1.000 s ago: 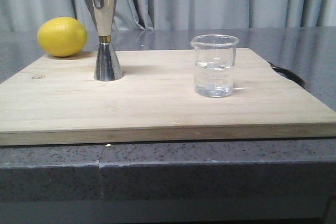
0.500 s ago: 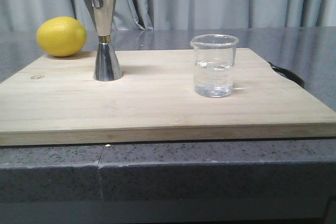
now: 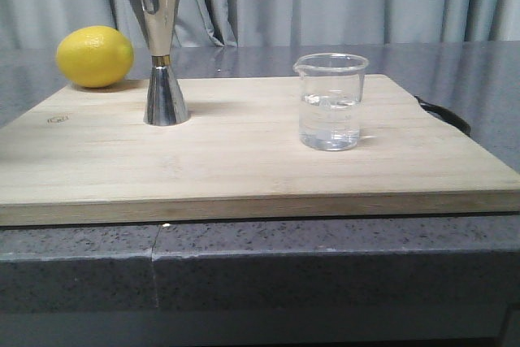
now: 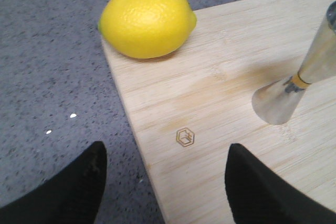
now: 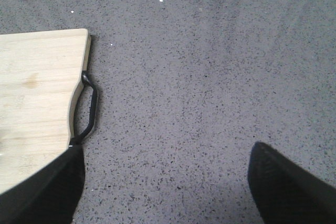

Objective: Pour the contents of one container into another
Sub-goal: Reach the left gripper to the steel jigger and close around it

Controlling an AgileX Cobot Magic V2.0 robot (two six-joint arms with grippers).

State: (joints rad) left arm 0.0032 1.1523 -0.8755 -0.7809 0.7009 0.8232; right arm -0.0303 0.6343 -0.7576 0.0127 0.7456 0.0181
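My left claw [image 4: 164, 182] hung open, the jigger [image 4: 299, 85] and lemon [image 4: 147, 19] beyond it; my right claw [image 5: 165, 182] gaped over bare table [image 5: 210, 66], beaker [image 3: 330, 101] unseen from there.

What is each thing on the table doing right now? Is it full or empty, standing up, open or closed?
Glass beaker: upright on the board, partly filled with clear liquid, not held.
Steel jigger: upright on the board, not held; its inside cannot be seen.
Lemon: whole, lying at the board's far left corner.
Cutting board: lying flat on the grey counter.
Left gripper: open, empty, above the board's corner.
Right gripper: open, empty, above the counter beside the board's handle.
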